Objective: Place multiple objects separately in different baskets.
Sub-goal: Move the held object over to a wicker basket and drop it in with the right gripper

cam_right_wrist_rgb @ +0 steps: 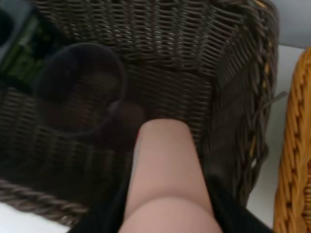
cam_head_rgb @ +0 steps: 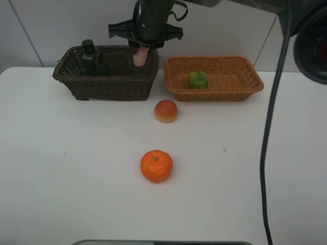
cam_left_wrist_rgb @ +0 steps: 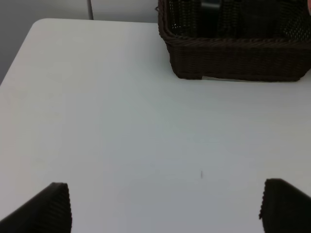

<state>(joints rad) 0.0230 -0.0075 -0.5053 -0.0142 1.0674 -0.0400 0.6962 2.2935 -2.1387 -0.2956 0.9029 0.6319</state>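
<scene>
Plenty of room over the left and front of the table (cam_head_rgb: 61, 168); bare top under the spread left gripper (cam_left_wrist_rgb: 167, 208). Blocked along the back by the dark basket (cam_head_rgb: 104, 88) and the tan basket (cam_head_rgb: 214, 93), narrow gap between. Tight inside the dark one: dark bottle (cam_head_rgb: 92, 58) at the left end, cup (cam_right_wrist_rgb: 80, 92) next, pink bottle (cam_head_rgb: 139, 57) clamped in the right gripper (cam_head_rgb: 143, 49) over the right end. Down the centre, peach (cam_head_rgb: 166, 111) and orange (cam_head_rgb: 156, 166), well apart. On the right, black cable (cam_head_rgb: 268, 138) hanging across.
</scene>
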